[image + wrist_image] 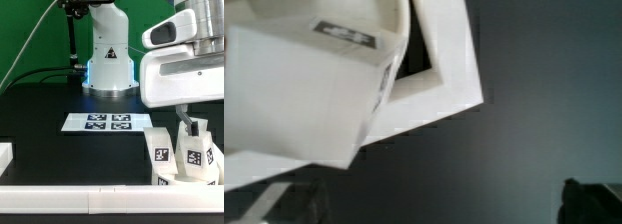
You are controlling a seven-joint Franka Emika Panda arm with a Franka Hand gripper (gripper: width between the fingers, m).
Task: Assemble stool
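Observation:
Two white stool legs with black-and-white tags stand upright at the exterior view's right, one [158,150] nearer the middle and one [195,152] further right. Under them lies a white part [190,178] that looks like the round seat; its shape is mostly cut off. My gripper [186,122] hangs just above the right leg, apart from it. In the wrist view the dark fingertips [589,200] stand wide apart with only dark table between them. A tagged white leg [304,90] and a white edge with a dark hollow [446,85] lie beyond the fingers. A third leg is partly in view behind the right leg.
The marker board [97,122] lies in the middle of the black table. A white border rail [90,196] runs along the near edge, with a white block [5,155] at the exterior view's left. The robot base [108,60] stands behind.

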